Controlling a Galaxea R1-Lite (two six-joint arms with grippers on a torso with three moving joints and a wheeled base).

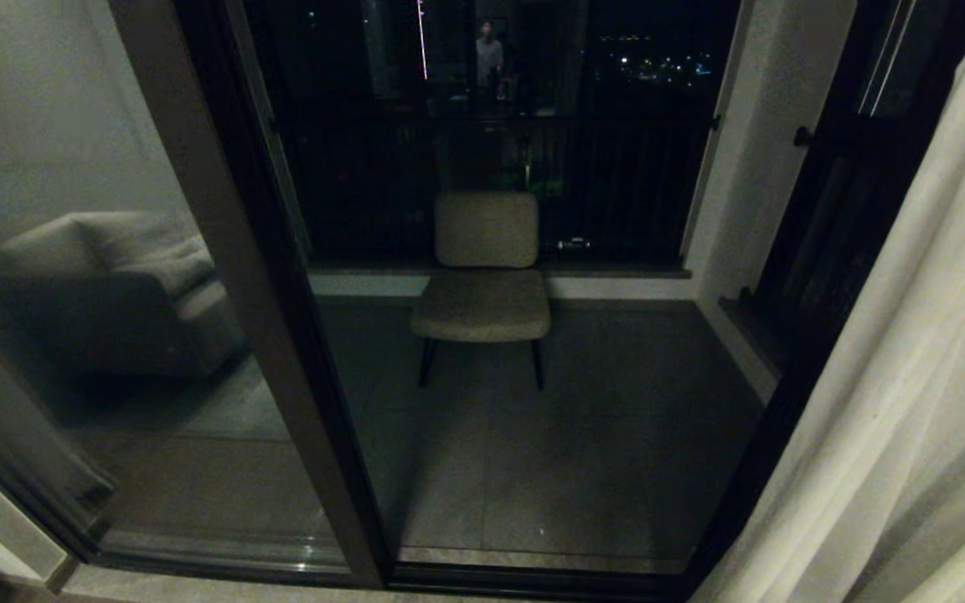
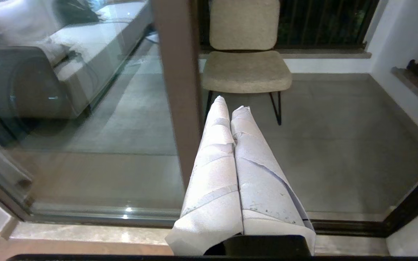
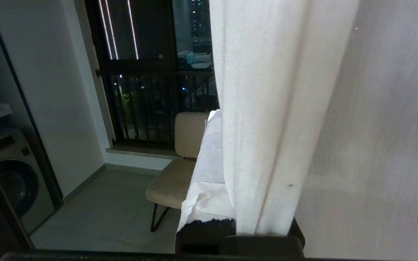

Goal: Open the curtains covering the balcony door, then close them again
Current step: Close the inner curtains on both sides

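1. Curtains (image 1: 910, 402) gathered at the right edge of the head view, cream-white, falling in long pleats to the floor; glass left uncovered.
2. Balcony door (image 1: 281, 335) across the middle and left of that view, dark frame with one upright post running down to the bottom track (image 1: 533, 578); sofa (image 1: 114, 276) mirrored in the left pane.
3. Right gripper (image 3: 227, 119) up against the curtain fold, white-wrapped fingers (image 3: 209, 174) pressed together, one of them hidden by the cloth; fabric (image 3: 267, 108) draped over and around them, apparently pinched between the fingers.
4. Left gripper (image 2: 230, 105) low before the door, aimed at the glass, wrapped fingers (image 2: 216, 163) closed tight on each other with nothing between.
5. Beyond the glass, a beige chair (image 1: 482, 276) on dark thin legs, standing on grey floor tiles (image 1: 600, 435) before a dark railing (image 1: 491, 184).
6. Washing machine (image 3: 9, 174) at the side of the balcony, seen in the right wrist view.
7. City lights (image 1: 658, 67) in the dark, far off.
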